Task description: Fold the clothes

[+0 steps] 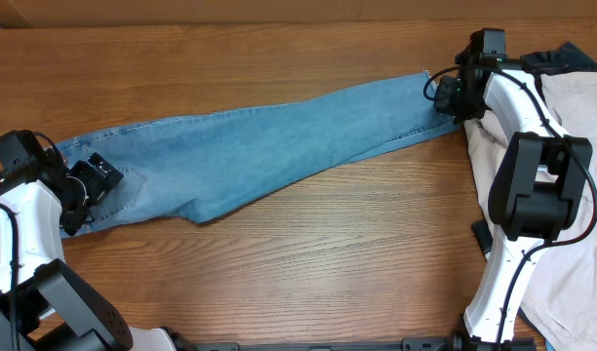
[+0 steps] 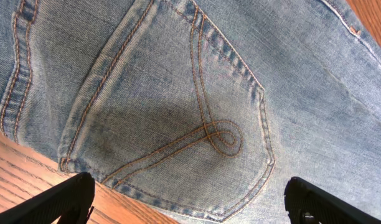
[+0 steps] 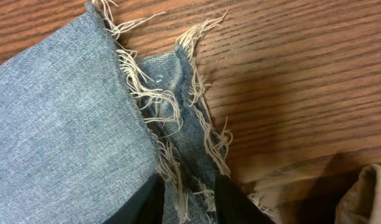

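jeans (image 1: 259, 146) lie flat and long across the worktop (image 1: 279, 283), with the back pocket (image 2: 178, 112) facing up at the waist end and the frayed hem (image 3: 153, 99) at the other end. at the hem end of the jeans the right fingers (image 3: 231, 199) stand narrow, with frayed denim of one leg between them. the other leg's edge is just beside. if they really pinch the cloth, i cannot tell. at the waist end of the jeans the left fingers (image 2: 66, 199) are wide apart over the pocket and hold nothing. beyond the hem end of the jeans lies a cream garment (image 1: 572, 146), very near.

the step in hand seems to be taking the hem, to bring it over toward the waist. to do it well, i think the right fingers should catch both leg layers, not only loose threads, which can slip out. then lift only enough to clear the cloth, carry it straight along the jeans, and keep off the cream garment. the left fingers could press the waist so it does not slide.
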